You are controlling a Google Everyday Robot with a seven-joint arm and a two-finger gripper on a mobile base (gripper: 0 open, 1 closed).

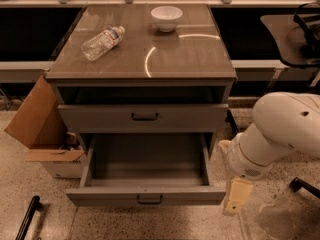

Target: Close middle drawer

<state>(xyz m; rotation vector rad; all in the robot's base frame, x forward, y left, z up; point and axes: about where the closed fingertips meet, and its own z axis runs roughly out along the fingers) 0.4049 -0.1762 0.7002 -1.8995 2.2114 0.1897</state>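
Where the drawer stands: middle drawer point(110, 195) pulled far out of the cabinet point(195, 59), front facing me.
Gripper point(237, 196): low, just beside the drawer's right front corner — pointing down.
Grip: spread.
Cabinet top: bottle point(101, 42) lying flat, bowl point(166, 18) upright.

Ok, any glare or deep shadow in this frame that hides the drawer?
Camera view: a curved glare arc streaks the cabinet top near the bowl; the open middle drawer is dim inside yet readable; the pincer, lit, hangs right of its front.
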